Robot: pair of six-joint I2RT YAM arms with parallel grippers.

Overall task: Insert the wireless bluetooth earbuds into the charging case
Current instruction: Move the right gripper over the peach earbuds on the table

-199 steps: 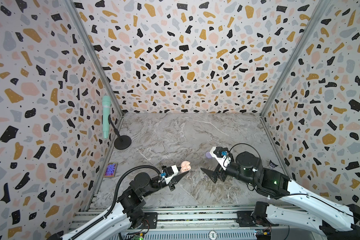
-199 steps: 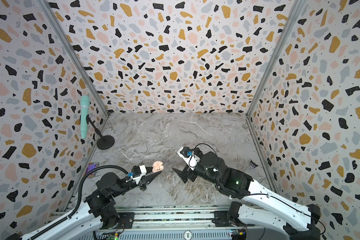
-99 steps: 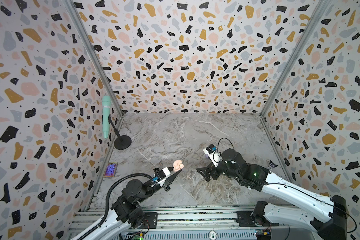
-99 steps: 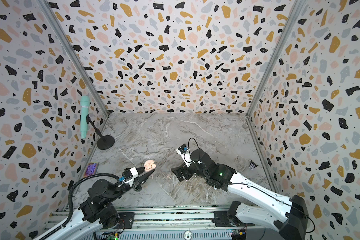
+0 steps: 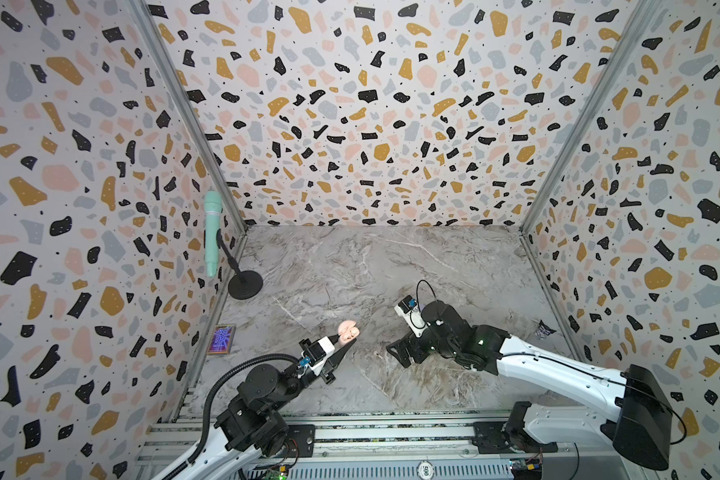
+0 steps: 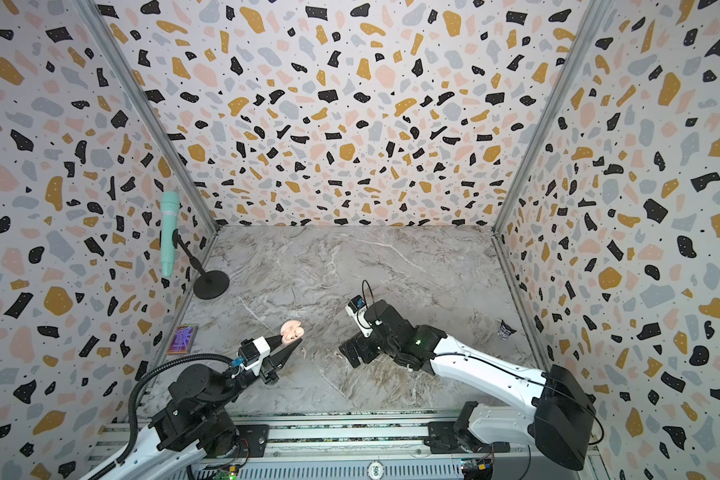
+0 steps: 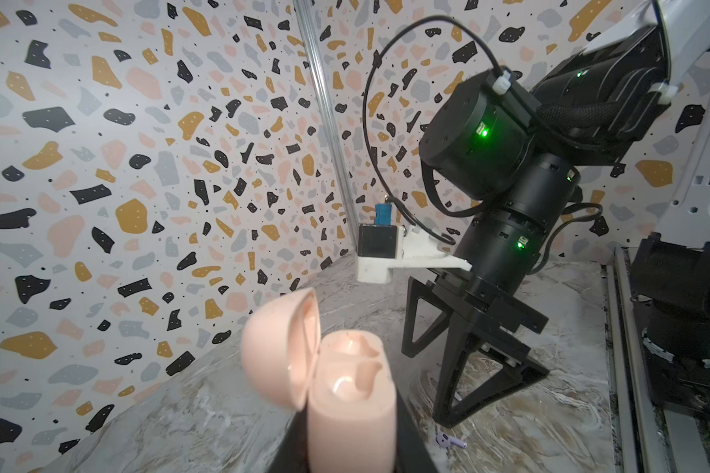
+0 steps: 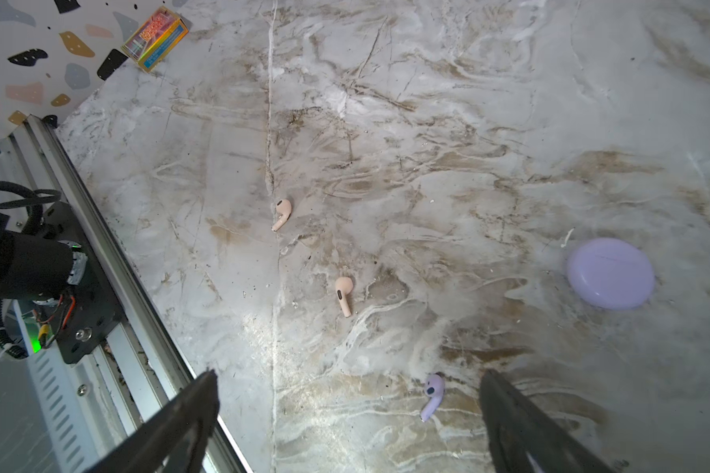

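Note:
My left gripper (image 5: pixel 344 344) is shut on the pink charging case (image 5: pixel 347 331), held off the table with its lid hinged open; in the left wrist view the case (image 7: pixel 351 393) shows two empty sockets. Over the marble table, my right gripper (image 8: pixel 348 376) stands open. A lavender earbud (image 8: pixel 432 393) lies between its fingers, close to one of them, and also shows in the left wrist view (image 7: pixel 447 440). Two pale pink earbuds (image 8: pixel 282 213) (image 8: pixel 343 293) lie loose on the table beyond. In both top views my right gripper (image 6: pixel 347 355) is just right of these buds (image 6: pixel 303 352).
A closed lavender case (image 8: pixel 610 273) lies flat near the right gripper, hidden under that arm in both top views. A teal microphone (image 5: pixel 213 232) on a black stand (image 5: pixel 245 286) is at the left wall, with a small colourful box (image 5: pixel 222 340) below it. A crumpled wrapper (image 5: pixel 544 330) lies far right.
My left gripper has carried the pink case a little leftward. The right gripper has swung left and lower, staying open, and its arm now covers the lavender case in both top views.

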